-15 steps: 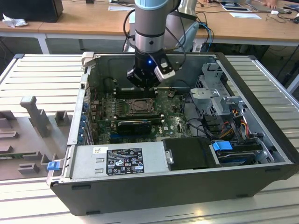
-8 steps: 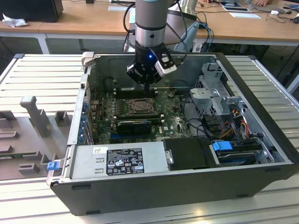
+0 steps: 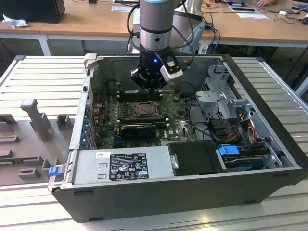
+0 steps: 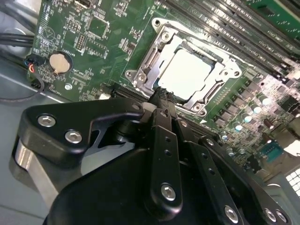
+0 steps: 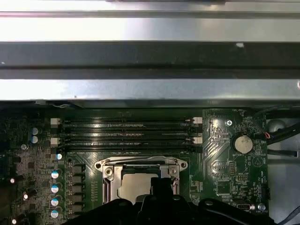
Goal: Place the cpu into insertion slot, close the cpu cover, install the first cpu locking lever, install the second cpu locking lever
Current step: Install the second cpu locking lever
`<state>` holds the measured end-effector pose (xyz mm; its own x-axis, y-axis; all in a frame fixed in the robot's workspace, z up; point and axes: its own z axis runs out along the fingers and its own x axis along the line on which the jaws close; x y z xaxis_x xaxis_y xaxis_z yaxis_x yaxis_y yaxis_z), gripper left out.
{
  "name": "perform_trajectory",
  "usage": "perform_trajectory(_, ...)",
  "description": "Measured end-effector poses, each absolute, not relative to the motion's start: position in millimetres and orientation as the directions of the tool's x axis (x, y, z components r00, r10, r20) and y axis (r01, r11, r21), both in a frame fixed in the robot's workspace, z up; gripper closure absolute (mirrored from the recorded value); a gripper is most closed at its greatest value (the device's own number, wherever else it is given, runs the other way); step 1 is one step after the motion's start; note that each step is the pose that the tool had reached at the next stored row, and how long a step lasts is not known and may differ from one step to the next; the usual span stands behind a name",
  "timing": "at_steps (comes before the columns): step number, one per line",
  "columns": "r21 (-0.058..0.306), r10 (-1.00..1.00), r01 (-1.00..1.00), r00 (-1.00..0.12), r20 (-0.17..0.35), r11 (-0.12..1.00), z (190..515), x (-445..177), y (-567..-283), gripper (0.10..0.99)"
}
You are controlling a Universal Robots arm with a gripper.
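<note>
One gripper (image 4: 161, 93) fills the foreground of the second wrist view, its black fingers (image 4: 164, 140) drawn together to a narrow tip with nothing between them. That tip hangs right at the near edge of the cpu cover (image 4: 154, 75), though contact cannot be told. And look at the cover: it lies flat, closed down over the insertion slot (image 4: 136, 77) on the green motherboard (image 4: 93, 47), with the pale cpu (image 4: 187, 72) showing through the cut-out centre, seated in the socket. In the first wrist view the same story: the fingertips (image 5: 161, 185) sit over the cover's frame (image 5: 140, 165), the chip's pale top (image 5: 133, 187) is partly hidden behind them. Beside the socket, a round coin battery (image 4: 61, 61) sits on the board, and beyond the socket run the long black memory slots (image 5: 126, 131), then the metal wall of the case (image 5: 150, 89). From the exterior view, the arm (image 3: 155, 29) comes straight down into the open computer case (image 3: 269, 125), the gripper (image 3: 153, 89) poised just above the socket (image 3: 143, 109) in the middle of the board. Nearer the camera lies the grey power supply (image 3: 120, 166), and towards the exterior view's right a metal drive cage (image 3: 224, 96) with coloured cables.
</note>
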<state>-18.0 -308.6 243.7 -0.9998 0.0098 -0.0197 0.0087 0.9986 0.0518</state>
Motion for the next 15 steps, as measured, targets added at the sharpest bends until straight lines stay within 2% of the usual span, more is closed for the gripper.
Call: perform_trajectory(15, 0.052, 0.010, 0.009, -1.000, -0.020, 0.999, 253.3, -18.0, -325.1, 0.980)
